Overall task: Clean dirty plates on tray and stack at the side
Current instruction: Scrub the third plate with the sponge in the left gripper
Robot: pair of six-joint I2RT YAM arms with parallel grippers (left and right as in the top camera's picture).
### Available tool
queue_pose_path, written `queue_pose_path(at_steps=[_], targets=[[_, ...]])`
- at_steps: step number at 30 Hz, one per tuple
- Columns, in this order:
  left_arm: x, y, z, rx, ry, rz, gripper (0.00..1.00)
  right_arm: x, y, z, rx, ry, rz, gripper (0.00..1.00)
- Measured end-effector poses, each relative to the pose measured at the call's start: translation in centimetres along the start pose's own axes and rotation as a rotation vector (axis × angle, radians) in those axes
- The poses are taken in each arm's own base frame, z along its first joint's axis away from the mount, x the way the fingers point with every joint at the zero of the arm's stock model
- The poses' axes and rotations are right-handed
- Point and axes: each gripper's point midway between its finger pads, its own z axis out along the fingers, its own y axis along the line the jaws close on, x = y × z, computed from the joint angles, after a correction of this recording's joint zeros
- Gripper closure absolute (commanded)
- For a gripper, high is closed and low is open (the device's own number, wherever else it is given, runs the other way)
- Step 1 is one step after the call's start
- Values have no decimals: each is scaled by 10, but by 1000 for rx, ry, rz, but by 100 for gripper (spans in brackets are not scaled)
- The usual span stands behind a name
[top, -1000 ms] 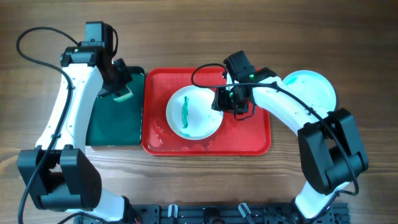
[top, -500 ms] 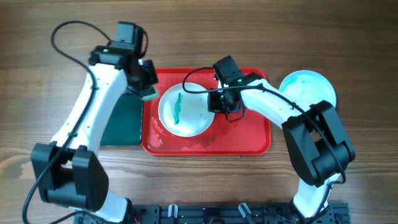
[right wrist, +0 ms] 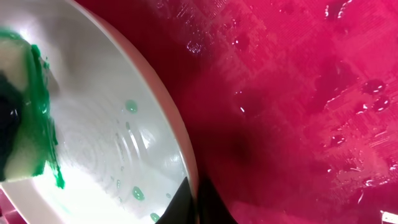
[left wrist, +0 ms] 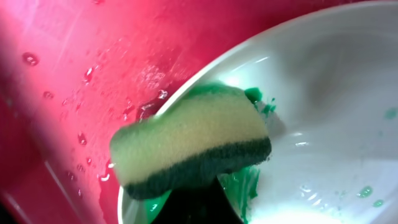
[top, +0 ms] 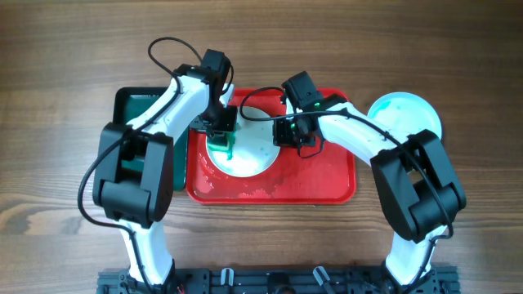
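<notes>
- Left gripper (top: 222, 131) hidden behind the sponge (left wrist: 193, 146) it grips
- Right gripper (right wrist: 194, 202) cut off at lower frame edge, pinching plate (top: 260, 153) rim
- Plate wet, green smear (left wrist: 249, 183) under sponge

The whole tabletop (top: 65, 49) is viewed straight down from overhead, while the plate (left wrist: 336, 93) on the red tray (left wrist: 74, 56) is seen very closely by both wrist cameras from opposite sides.
</notes>
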Motion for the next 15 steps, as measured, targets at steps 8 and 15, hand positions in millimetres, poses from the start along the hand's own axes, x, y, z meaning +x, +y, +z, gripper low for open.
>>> queue_pose_path(at_steps=[8, 15], targets=[[8, -37, 4, 216, 23, 76, 96, -2, -3, -1, -3, -1, -5, 96], [-1, -67, 10, 326, -10, 55, 96, -6, -5, -1, -2, -13, -4, 96]])
